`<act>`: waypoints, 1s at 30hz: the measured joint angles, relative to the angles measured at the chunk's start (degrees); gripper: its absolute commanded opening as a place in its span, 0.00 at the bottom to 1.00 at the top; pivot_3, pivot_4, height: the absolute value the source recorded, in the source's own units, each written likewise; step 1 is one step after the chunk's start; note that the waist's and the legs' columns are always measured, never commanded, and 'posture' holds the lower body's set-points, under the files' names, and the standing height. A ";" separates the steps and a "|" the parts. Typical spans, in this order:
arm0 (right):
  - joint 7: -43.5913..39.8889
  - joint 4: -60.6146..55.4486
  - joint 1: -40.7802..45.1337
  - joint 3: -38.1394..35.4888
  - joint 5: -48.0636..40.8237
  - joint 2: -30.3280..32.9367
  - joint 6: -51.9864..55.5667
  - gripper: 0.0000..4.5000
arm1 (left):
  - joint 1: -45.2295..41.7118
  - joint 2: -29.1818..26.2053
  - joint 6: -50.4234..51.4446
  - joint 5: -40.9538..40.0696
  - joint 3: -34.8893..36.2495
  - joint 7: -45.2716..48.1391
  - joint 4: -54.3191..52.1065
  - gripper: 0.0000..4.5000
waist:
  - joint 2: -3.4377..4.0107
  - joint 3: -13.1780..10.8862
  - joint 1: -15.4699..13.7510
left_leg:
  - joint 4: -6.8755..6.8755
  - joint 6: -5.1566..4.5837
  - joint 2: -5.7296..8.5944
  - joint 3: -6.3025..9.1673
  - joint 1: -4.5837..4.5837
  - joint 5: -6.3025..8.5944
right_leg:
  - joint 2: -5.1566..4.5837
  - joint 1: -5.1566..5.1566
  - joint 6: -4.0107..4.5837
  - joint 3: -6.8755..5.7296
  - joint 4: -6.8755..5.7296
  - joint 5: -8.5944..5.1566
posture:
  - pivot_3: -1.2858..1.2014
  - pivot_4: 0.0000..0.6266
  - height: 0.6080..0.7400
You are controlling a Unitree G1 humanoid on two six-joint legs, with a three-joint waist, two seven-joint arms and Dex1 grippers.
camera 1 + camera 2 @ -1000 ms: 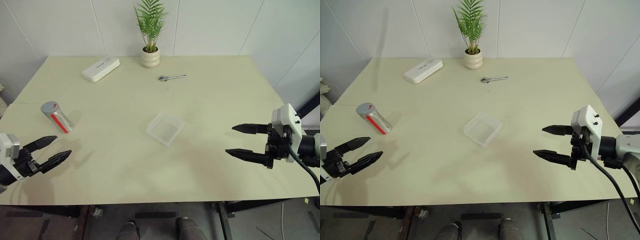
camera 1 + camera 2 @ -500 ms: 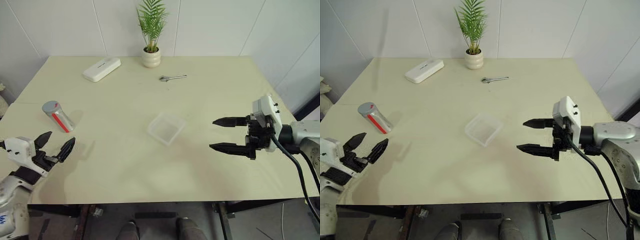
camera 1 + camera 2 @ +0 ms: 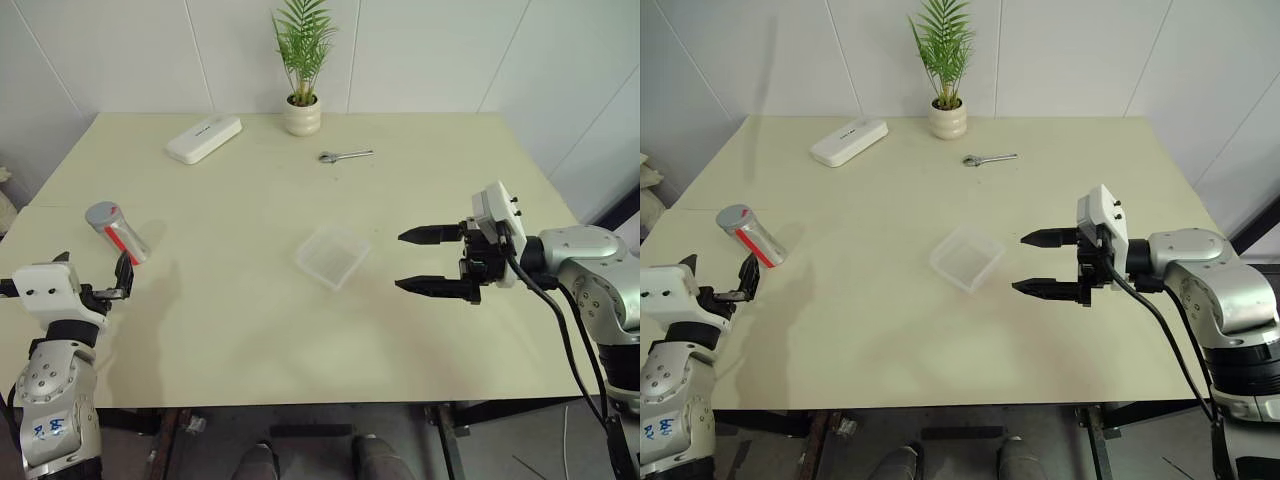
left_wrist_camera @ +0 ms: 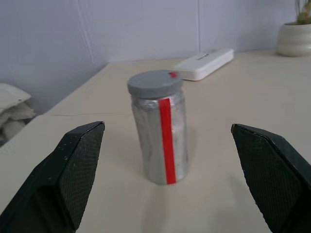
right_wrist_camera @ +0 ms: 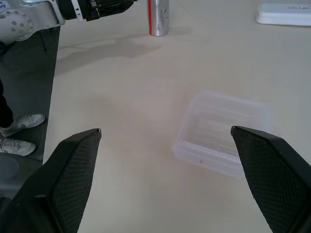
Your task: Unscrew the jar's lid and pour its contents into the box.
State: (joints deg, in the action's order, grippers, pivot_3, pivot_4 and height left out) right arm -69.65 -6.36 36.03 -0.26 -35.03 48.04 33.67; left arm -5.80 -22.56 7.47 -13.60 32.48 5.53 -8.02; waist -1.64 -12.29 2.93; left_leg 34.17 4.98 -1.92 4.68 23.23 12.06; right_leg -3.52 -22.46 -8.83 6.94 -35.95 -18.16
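Left gripper (image 4: 167,189): my fingers are spread wide and hold nothing. In the left wrist view the jar sits between them, a little ahead of the tips.
Jar (image 3: 122,238): it stands upright on the table (image 3: 250,330) near the left edge, red stripe facing my left hand. It is tall and narrow, so I judge a fingertip that brushes it before the other closes could tip it and send it rolling toward the edge.
Lid (image 4: 154,83): grey cap on the jar, not yet unscrewed. If I clamp too high on the cap, I think the other hand will have nothing to turn; too low and too light, and the jar may spin in my grip.
Contents: I cannot make them out through the jar wall.
Box (image 3: 331,256): clear, shallow, mid-table, well apart from the jar. It looks light, so a nudge from my right hand could slide it, and a pour from high up could bounce the small item out.
Right gripper (image 3: 421,261): fingers wide apart, empty, hovering just beside the box, pointing at it.
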 measured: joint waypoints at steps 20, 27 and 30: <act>-1.34 2.69 2.27 1.89 3.12 -2.36 -2.33 1.00 | -14.75 -0.83 -13.58 4.57 -6.28 -3.37 25.44 0.99 | 0.00 0.00 -0.44 | -0.03 0.01 0.01 0.01 0.03 0.00 | 0.00 -0.03 -0.07 -0.01 -0.03 0.04 | 0.52 0.24 1.00; -0.78 1.88 0.74 1.78 3.08 -2.35 -2.29 1.00 | -19.29 -2.99 -15.47 4.58 -6.63 -3.32 32.68 0.99 | 0.00 0.00 -1.04 | -0.02 0.02 0.01 0.01 0.03 -0.01 | 0.00 -0.03 -0.08 -0.03 -0.03 0.04 | 0.52 0.24 1.00; -0.54 1.74 0.58 1.72 3.07 -2.34 -2.27 1.00 | -20.77 -3.48 -16.88 4.57 -6.63 -3.27 35.06 0.99 | 0.00 0.00 -1.22 | -0.02 0.02 0.01 0.01 0.03 -0.01 | 0.00 -0.03 -0.08 -0.03 -0.03 0.05 | 0.52 0.24 1.00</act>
State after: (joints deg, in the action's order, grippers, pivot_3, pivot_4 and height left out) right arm -70.19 -4.62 36.61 1.46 -31.96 45.70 31.40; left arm -26.57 -26.04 -9.41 -9.02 25.85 2.25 27.04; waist -1.64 -12.29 1.71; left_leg 34.14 5.00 -1.91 4.69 23.26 12.06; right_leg -3.52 -22.49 -8.92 6.91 -35.98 -18.11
